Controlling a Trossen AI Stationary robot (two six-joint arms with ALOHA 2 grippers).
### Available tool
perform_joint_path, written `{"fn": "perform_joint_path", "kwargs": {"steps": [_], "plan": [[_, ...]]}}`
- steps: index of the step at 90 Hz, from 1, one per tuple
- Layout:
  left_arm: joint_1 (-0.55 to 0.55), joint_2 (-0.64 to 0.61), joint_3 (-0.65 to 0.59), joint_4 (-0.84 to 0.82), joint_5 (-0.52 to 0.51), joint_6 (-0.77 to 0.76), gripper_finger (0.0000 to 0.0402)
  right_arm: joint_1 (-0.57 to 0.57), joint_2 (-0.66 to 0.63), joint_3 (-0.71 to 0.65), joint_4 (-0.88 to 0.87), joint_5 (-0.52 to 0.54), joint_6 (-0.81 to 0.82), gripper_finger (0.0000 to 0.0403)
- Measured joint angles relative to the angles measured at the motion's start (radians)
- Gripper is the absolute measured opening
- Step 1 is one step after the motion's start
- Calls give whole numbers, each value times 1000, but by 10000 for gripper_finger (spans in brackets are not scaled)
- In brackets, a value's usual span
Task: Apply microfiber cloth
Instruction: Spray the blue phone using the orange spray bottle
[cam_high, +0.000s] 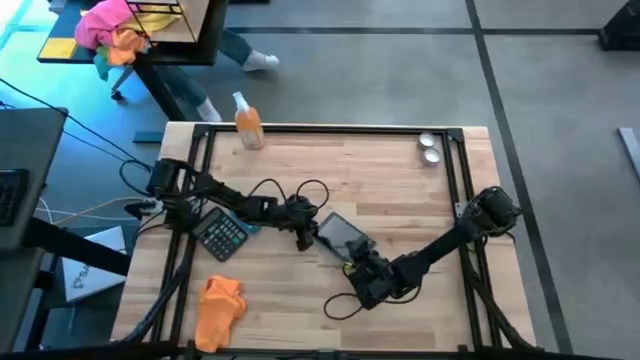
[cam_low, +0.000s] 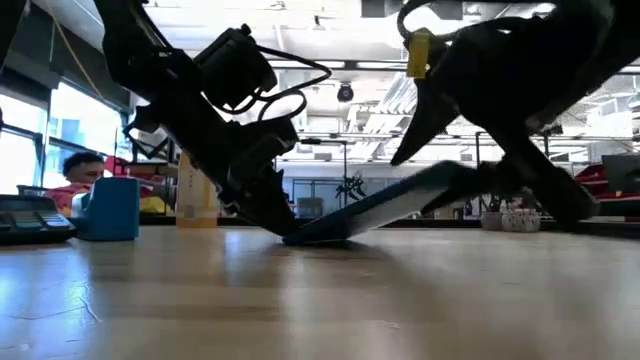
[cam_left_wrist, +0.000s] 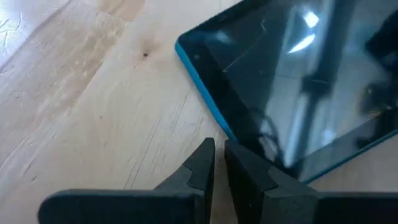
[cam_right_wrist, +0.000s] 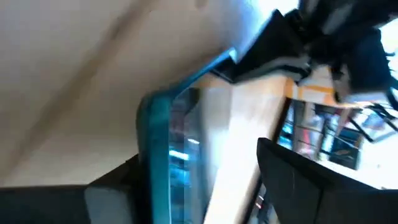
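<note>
One microfiber cloth lies crumpled at the lower left of the high view, on the wooden table, well apart from both grippers and touched by nothing.

One tablet with a blue edge is near the middle of the table. In the low view it is tilted: one end rests on the wood and the other end is lifted toward the right of the frame. The right gripper has the lifted end between its two fingers, which are spread much farther than the thickness of the tablet; in the right wrist view the blue edge passes between them. The left gripper stands at the low end of the tablet, with its two fingers almost together and only a thin gap between them. They hold nothing, and the tips are just beside the tablet's blue edge.

One calculator lies below the left arm, at the left of the high view. One spray bottle with orange liquid stands at the upper edge of the table. Two small round metal objects are near the upper right corner. One pink-and-orange bundle is off the table, at the upper left.
</note>
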Motion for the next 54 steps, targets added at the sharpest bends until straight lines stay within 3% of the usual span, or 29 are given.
{"fn": "perform_joint_path", "kwargs": {"steps": [14,37,49,54], "plan": [[-10,-61,-5,-40,19,29,26,1,0,34,-83,79,37,153],[-44,-118,-5,-65,-42,71,26,6,-1,50,-134,77,107,61],[-77,-226,-2,-91,-45,111,26,7,-1,50,-158,73,100,14],[-96,-292,-4,-116,10,147,26,5,-5,50,-173,74,78,7]]}}
